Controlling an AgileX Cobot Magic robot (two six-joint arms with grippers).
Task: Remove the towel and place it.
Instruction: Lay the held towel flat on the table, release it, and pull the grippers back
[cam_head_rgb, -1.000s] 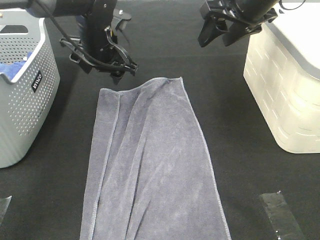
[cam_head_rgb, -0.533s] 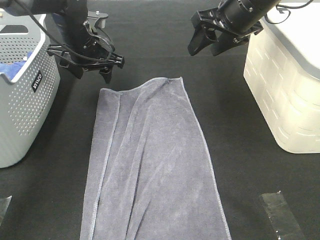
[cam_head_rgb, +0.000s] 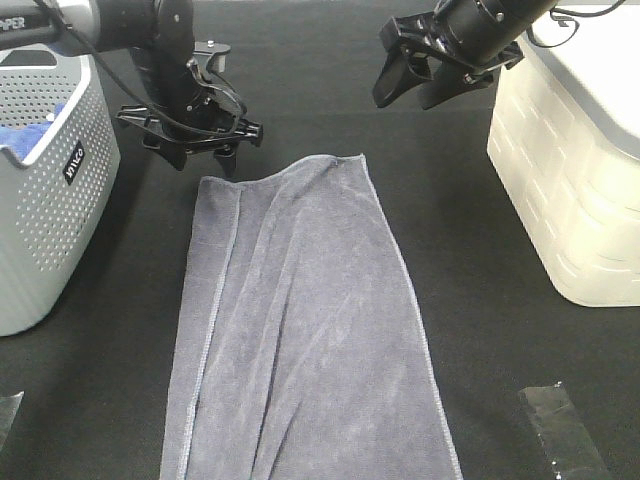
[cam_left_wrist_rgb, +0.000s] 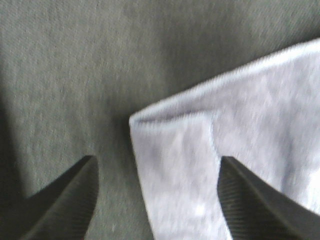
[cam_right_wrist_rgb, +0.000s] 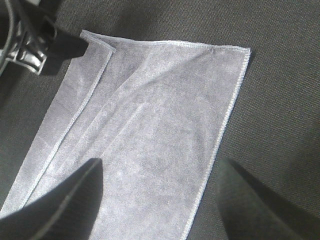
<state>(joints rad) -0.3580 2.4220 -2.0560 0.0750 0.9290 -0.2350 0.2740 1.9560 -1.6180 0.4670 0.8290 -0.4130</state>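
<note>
The slate grey-blue towel (cam_head_rgb: 305, 330) lies flat and lengthwise on the black table, its left edge folded over along a hem. My left gripper (cam_head_rgb: 200, 160) hovers open just above the towel's far left corner (cam_left_wrist_rgb: 170, 130), its fingers (cam_left_wrist_rgb: 65, 200) spread to either side of that corner. My right gripper (cam_head_rgb: 410, 85) is open and empty, raised well above the towel's far right corner (cam_right_wrist_rgb: 242, 50). The towel fills much of the right wrist view (cam_right_wrist_rgb: 145, 125).
A grey perforated basket (cam_head_rgb: 40, 190) with a bright blue cloth (cam_head_rgb: 30, 135) inside stands at the left. A cream lidded bin (cam_head_rgb: 580, 170) stands at the right. Tape strips (cam_head_rgb: 560, 430) lie on the table near the front left and front right.
My left gripper has come down over the towel's far left corner. My right gripper has shifted left and stayed high. The towel has not moved.
</note>
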